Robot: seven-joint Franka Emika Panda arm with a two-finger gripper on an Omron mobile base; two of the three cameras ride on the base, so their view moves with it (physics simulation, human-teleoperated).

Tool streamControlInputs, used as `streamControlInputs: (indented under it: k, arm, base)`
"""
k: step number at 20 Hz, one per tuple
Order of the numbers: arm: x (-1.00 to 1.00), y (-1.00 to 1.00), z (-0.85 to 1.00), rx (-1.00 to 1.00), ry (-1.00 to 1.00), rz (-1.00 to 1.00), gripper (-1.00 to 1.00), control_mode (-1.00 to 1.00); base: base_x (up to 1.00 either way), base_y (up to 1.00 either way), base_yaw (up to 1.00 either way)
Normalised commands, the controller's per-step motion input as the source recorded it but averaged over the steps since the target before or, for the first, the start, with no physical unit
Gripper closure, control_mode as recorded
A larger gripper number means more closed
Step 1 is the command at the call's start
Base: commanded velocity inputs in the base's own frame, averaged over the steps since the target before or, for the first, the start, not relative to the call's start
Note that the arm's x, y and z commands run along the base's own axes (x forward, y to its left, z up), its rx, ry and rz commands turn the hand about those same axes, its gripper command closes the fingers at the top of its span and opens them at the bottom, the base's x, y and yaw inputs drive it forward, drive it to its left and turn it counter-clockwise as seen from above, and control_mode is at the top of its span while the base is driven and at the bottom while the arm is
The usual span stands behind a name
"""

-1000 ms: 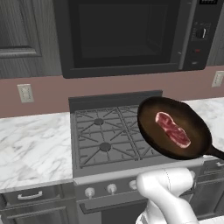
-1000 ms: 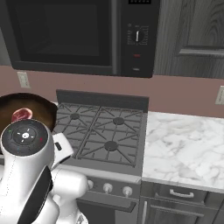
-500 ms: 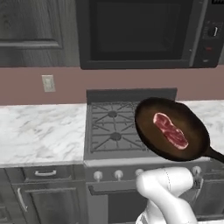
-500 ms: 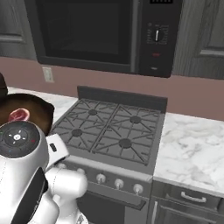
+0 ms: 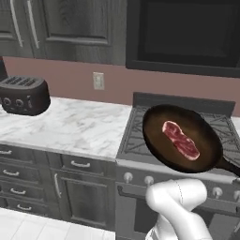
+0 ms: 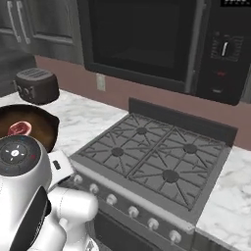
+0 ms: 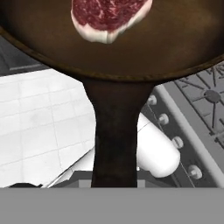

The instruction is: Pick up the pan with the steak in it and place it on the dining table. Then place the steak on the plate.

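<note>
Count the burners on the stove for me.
4, best seen in the right base view: back left, back right, front left, front right. In the left base view the pan, carrying the steak, covers part of the stove.

Dark pan, red steak, grey kitchen

The pan [image 5: 182, 138] at centre right of the left base view is dark brown-black; the steak [image 5: 180, 140] in it is red-pink, marbled, with a pale fat edge. The countertop [image 5: 70, 125] at left is white marble with grey veins, over dark grey drawers [image 5: 28, 178] with silver handles. The toaster [image 5: 22, 94] at the left edge is glossy black. The wall strip [image 5: 70, 79] is dusty pink, with a cream outlet [image 5: 98, 80]. The stove [image 6: 162, 164] has dark grey grates and silver knobs.
</note>
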Motion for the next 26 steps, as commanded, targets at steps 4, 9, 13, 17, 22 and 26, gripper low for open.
streamControlInputs:
  k: [4, 9, 13, 17, 22, 26]
  arm:
    - [0.00, 0.00, 0.00, 0.00, 0.00, 0.00, 1.00, 1.00]
    - [0.00, 0.00, 0.00, 0.00, 0.00, 0.00, 1.00, 1.00]
    - [0.00, 0.00, 0.00, 0.00, 0.00, 0.00, 1.00, 1.00]
    - [0.00, 0.00, 0.00, 0.00, 0.00, 0.00, 1.00, 1.00]
    - [0.00, 0.00, 0.00, 0.00, 0.00, 0.00, 1.00, 1.00]
    - [0.00, 0.00, 0.00, 0.00, 0.00, 0.00, 1.00, 1.00]
  base:
    - [0.00, 0.00, 0.50]
    - [0.00, 0.00, 0.50]
    - [0.00, 0.00, 0.50]
    - [0.00, 0.04, 0.50]
    - [0.00, 0.14, 0.48]
    - [-0.01, 0.26, 0.45]
